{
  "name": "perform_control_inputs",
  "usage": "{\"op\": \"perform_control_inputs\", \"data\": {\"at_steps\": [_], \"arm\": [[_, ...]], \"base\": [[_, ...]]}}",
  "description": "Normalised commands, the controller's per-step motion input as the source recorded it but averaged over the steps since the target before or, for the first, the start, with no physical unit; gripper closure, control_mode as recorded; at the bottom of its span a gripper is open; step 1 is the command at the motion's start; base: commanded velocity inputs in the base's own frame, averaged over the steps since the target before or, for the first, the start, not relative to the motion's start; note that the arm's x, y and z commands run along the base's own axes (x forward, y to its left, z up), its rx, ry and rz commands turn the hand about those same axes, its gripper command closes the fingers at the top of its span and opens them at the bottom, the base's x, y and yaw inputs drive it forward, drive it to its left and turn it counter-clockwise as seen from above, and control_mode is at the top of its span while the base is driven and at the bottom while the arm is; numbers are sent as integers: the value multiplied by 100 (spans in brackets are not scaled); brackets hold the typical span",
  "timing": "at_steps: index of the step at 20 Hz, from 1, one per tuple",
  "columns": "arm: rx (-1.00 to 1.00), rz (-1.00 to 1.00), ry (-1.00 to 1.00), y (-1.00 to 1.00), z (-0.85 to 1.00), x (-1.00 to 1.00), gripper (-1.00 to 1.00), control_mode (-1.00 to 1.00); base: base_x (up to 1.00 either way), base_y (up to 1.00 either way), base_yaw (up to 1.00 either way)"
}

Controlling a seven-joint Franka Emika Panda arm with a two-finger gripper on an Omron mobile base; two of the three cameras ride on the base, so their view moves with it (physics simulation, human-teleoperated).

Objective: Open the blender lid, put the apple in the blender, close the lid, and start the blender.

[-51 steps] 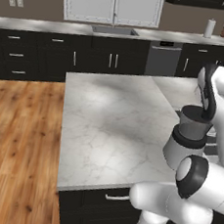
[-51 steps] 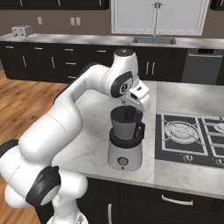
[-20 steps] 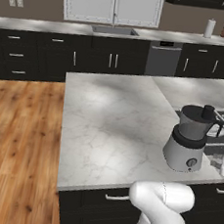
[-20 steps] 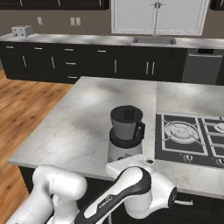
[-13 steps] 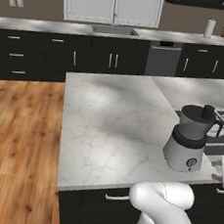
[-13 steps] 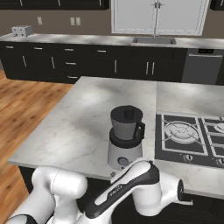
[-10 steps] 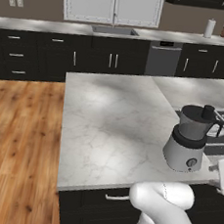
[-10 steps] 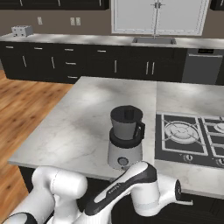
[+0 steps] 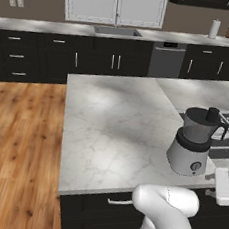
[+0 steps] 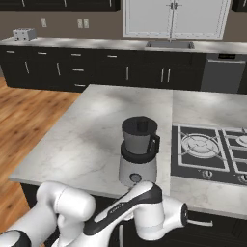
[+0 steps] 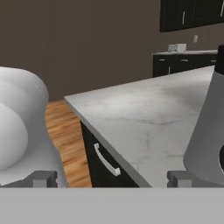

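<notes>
Standing near the front edge of the marble table (image 9: pixel 119 132), just beside the stovetop (image 10: pixel 207 154), the blender (image 10: pixel 139 152) is the landmark here: rounded light-grey base, small knob facing the front edge, black collar, dark translucent jar with its handle turned toward the stovetop. On top of the jar sits the blender lid (image 10: pixel 140 124), a flat black disc with a raised knob off-centre, toward the handle side. That knob is the sensible place to take hold; the disc itself looks thin, stiff and smooth, likely light, and pinching its rim would risk slipping or tipping the jar. A lift straight up from the knob should spare the tall, top-heavy jar any sideways push.

In the hand view the fingers (image 11: pixel 113 178) stand released, spread wide with nothing between them, low at the table's front edge with the blender's grey base close on one side.

No apple can be made out from these angles; it may simply lie outside them.
</notes>
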Motion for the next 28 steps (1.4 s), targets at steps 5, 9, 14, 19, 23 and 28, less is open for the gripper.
{"op": "perform_control_inputs", "data": {"at_steps": [5,9,14,19,23,28], "arm": [[0,-9,0,10,-11,6,-100,-100],[0,-3,0,1,-9,31,-100,-100],[0,0,-1,0,-21,31,-100,-100],[0,0,-1,0,-38,22,-100,-100],[0,0,-1,-1,-32,22,-100,-100],[0,0,-6,-19,-17,9,-100,-100]], "base": [[0,0,0],[0,0,0],[0,0,0],[0,0,0],[0,0,0],[0,0,0]]}}
